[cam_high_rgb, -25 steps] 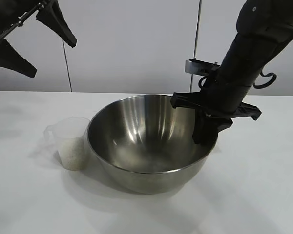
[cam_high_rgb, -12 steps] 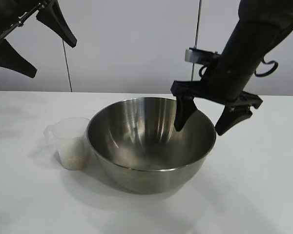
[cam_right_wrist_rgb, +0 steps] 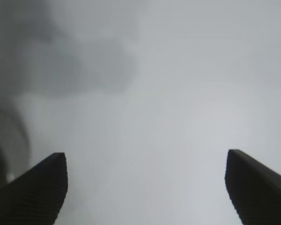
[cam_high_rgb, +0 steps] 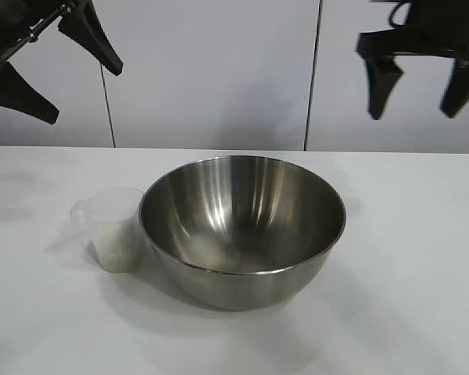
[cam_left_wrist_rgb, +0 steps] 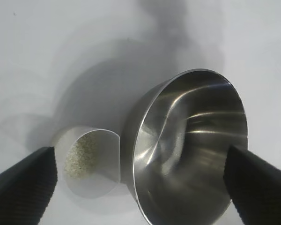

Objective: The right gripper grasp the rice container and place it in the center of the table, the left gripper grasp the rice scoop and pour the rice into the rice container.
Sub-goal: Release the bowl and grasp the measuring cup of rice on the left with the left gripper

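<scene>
Small clear plastic scoop, standing upright on the white desk, just beside the big steel bowl on the side toward the left arm, so close that touching or not cannot be told. Holds a low heap of white rice, well short of the brim. Probably very light, thin-walled, a bit springy under a squeeze and slick on the outside; easily tipped or shoved along the desk by a glancing touch. Handle juts out on the side away from the bowl, and looks the likeliest place to take hold: clear of the steel wall, and a good lever for tilting later. Pinching across the rim also possible, but with little room on the bowl side. Grains loose, so best kept level until over the bowl.

Bowl sits about mid-desk, open side up, empty inside as far as can be seen; hard, shiny, likely slippery, stable on its base.

Left gripper hangs high above the desk at the left edge of the outside view, fingers spread wide, holding nothing, pointed down toward scoop and bowl. Right gripper up high at the right, well clear of the bowl, fingers spread apart and empty.
</scene>
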{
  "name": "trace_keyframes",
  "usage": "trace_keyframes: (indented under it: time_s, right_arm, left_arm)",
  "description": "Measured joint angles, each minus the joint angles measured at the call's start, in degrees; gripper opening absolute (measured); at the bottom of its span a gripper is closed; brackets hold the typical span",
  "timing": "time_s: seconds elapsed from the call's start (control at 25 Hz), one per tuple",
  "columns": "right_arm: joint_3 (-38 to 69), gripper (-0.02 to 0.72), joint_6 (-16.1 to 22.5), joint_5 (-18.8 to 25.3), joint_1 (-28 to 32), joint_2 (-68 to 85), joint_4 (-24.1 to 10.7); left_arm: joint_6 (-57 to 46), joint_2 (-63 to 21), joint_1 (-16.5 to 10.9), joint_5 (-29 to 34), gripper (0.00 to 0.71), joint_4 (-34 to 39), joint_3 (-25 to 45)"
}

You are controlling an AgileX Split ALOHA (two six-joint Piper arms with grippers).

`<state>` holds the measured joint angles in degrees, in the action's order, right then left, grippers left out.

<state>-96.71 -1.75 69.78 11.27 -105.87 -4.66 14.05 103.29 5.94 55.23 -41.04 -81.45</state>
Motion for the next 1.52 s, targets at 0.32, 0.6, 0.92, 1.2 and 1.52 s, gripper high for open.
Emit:
trace_keyframes:
  time_s: [0.32, 0.6, 0.92, 1.2, 1.52]
  right_arm:
    - [6.91, 0.573, -2.04, 0.79, 3.32, 19.60, 6.23]
    - [29.97, 0.568, -3.76, -4.40, 3.32, 53.32, 8.39]
    - [54.89, 0.568, 0.02, -8.92, -0.97, 92.99, 8.68]
    - [63.70, 0.568, 0.59, -4.75, -2.19, 106.94, 8.83]
    - [69.69, 0.567, -2.59, -6.83, -2.19, 106.94, 8.54]
  left_arm:
    - [0.00, 0.00, 0.00, 0.00, 0.694, 0.00, 0.00]
    - [0.00, 0.00, 0.02, -0.02, 0.694, 0.00, 0.00]
    - [0.00, 0.00, 0.02, -0.12, 0.694, 0.00, 0.00]
    - [0.00, 0.00, 0.02, -0.18, 0.694, 0.00, 0.00]
    - [0.00, 0.00, 0.02, -0.93, 0.694, 0.00, 0.00]
